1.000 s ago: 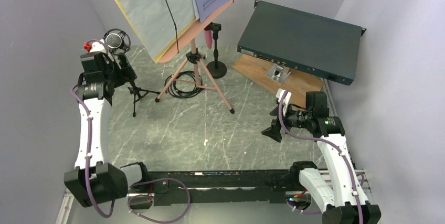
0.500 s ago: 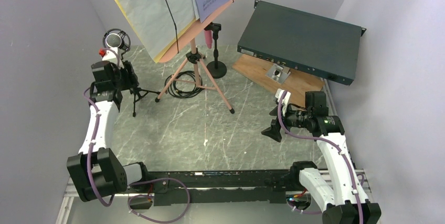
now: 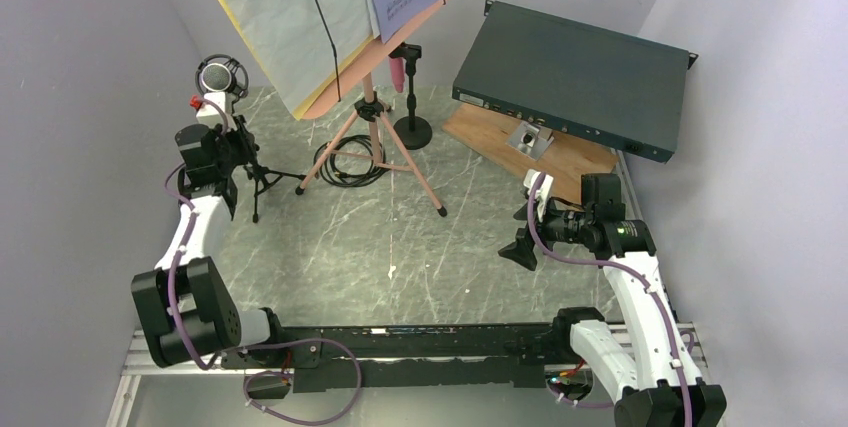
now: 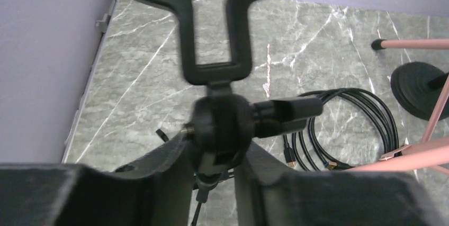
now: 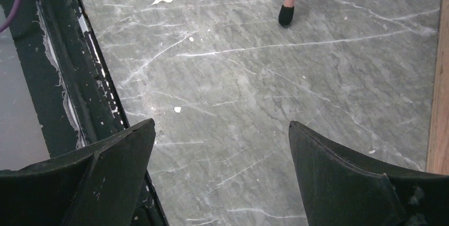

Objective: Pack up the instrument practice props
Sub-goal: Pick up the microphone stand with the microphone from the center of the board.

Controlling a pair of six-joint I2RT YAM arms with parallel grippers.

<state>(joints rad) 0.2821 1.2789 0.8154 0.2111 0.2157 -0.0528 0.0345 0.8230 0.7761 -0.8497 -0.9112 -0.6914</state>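
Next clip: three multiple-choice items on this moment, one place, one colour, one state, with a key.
1. The left gripper is at: A the teal box; B the black mic stand; C the sheet music.
2. The tripod legs are: A pink; B blue; C white.
3. The right gripper is: A shut on a cable; B holding a page; C open and empty.
Key: B, its fingers press the stand's joint from both sides; A, the legs show pink in the top view; C, its jaws stand wide with nothing between.
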